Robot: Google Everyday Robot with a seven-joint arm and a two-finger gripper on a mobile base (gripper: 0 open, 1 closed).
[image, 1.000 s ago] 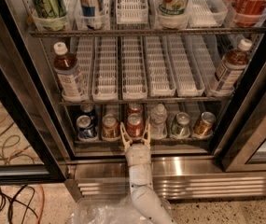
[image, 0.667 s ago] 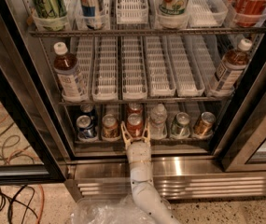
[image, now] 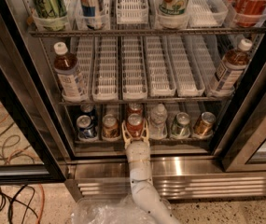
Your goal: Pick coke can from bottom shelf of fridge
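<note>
The fridge (image: 26, 107) stands open in front of me. The coke can (image: 135, 122), red with a silver top, stands at the front of a middle lane of the bottom shelf (image: 144, 142). A second red can (image: 134, 108) stands right behind it. My gripper (image: 135, 130) reaches in low from the front on a white arm. It is open, with one finger (image: 125, 130) left of the coke can and the other right of it. I cannot tell whether the fingers touch the can.
On the bottom shelf are a blue can (image: 84, 126), a brownish-gold can (image: 109, 125), a clear bottle (image: 158, 120), a green can (image: 181, 123) and a gold can (image: 203, 123). Tea bottles (image: 69, 76) stand above. The black door frame (image: 256, 120) is at the right. Cables (image: 2, 139) lie on the floor at the left.
My gripper has moved slightly deeper into the bottom shelf, so its fingers now reach further along the coke can's sides. The cans have not moved.
</note>
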